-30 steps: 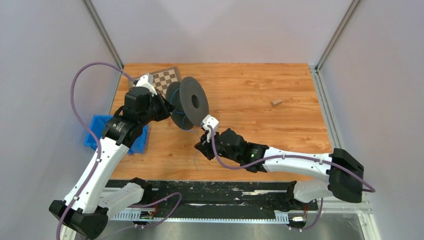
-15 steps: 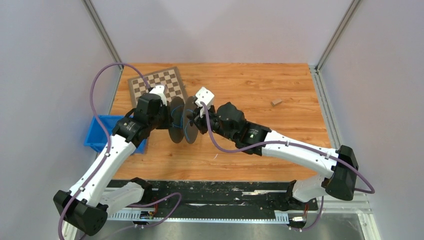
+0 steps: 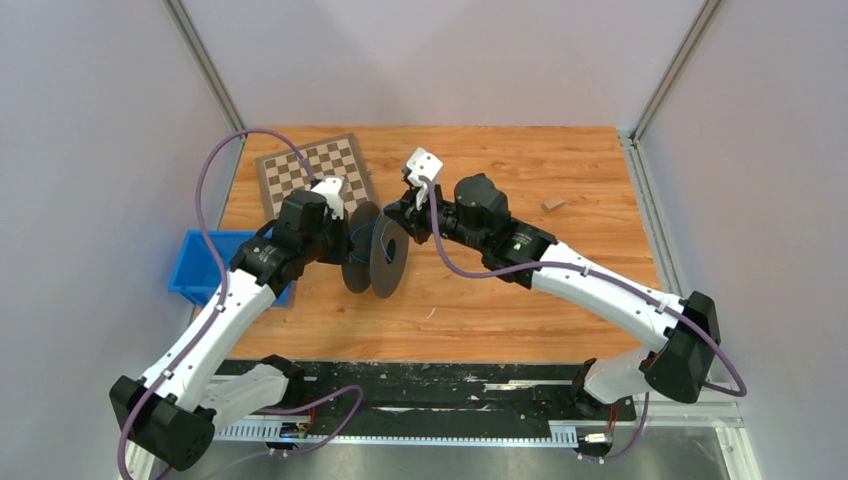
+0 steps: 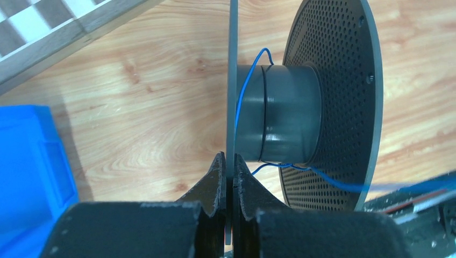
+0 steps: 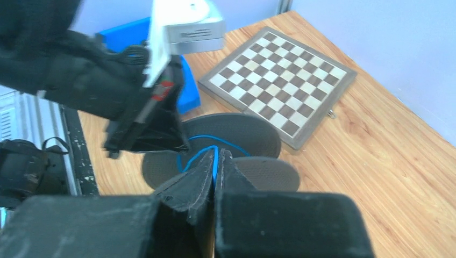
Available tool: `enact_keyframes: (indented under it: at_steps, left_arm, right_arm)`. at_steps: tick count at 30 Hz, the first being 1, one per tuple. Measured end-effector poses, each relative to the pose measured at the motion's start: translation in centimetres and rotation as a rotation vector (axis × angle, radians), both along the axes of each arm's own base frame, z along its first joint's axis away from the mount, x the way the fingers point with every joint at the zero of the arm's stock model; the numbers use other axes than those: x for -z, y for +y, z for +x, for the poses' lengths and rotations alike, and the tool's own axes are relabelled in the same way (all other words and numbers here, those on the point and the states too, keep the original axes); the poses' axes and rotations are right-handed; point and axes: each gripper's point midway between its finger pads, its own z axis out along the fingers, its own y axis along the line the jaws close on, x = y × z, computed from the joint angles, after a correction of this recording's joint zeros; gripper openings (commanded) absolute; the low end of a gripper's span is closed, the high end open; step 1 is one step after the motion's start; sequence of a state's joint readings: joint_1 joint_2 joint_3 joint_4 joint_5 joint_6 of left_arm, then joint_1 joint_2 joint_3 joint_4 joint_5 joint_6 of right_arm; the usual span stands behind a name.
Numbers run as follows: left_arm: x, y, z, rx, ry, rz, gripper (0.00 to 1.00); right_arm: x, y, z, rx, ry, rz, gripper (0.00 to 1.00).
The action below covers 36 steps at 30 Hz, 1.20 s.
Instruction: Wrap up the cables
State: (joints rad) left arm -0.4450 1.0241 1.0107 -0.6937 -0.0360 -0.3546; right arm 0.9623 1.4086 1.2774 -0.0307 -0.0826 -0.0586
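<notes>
A thin blue cable [image 4: 244, 91] runs loosely round the hub of a dark grey two-disc spool [image 4: 290, 115], which stands on edge over the table in the top view [image 3: 388, 262]. My left gripper [image 4: 229, 164] is shut on the rim of the spool's near disc and holds it. My right gripper [image 5: 216, 159] is shut on the blue cable [image 5: 215, 161] just above the spool [image 5: 236, 134], at the spool's far right side in the top view [image 3: 398, 212]. The cable [image 3: 357, 238] shows between the discs there.
A chessboard [image 3: 315, 172] lies at the back left. A blue bin [image 3: 196, 270] sits at the left table edge under my left arm. A small brown block [image 3: 552, 204] lies at the right. Grey walls and metal posts surround the wooden table [image 3: 520, 280].
My right gripper has swung from the near side of the spool up and over to its far side, carrying the cable. My left arm has turned the spool more edge-on, uncovering the chessboard.
</notes>
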Motion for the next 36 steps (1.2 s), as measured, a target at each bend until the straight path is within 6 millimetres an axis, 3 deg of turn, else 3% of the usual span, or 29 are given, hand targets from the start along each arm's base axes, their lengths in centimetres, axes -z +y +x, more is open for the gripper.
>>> enact_keyframes:
  at_steps: [8,13,17,25,28,33,36]
  left_arm:
    - [-0.3,-1.8,-2.4,0.270,-0.045,0.001,0.00]
    - [-0.7,-2.1,-3.7,0.358,-0.057,0.005,0.00]
    - [-1.9,-2.6,-4.8,0.387,-0.079,-0.047,0.00]
    - [-7.1,-3.7,-6.6,0.382,-0.189,-0.232,0.00]
    - [-8.9,-3.7,-6.9,0.362,-0.227,-0.285,0.00]
    - [-11.0,-3.4,-7.0,0.285,-0.259,-0.368,0.00]
    - [-12.3,-3.5,-7.0,0.242,-0.292,-0.454,0.00]
  right_arm:
    - [2.1,-4.6,5.5,0.067,0.046,-0.056,0.00]
    - [3.5,-6.9,6.9,0.081,0.086,-0.086,0.01]
    - [6.2,-7.9,5.6,0.049,0.119,-0.126,0.01]
    - [11.3,-10.1,2.6,0.029,0.221,-0.167,0.00]
    - [12.0,-10.5,1.6,0.015,0.247,-0.150,0.00]
    - [11.9,-10.1,-0.1,-0.020,0.289,-0.045,0.10]
    - [11.9,-10.2,-1.5,-0.031,0.324,0.049,0.01]
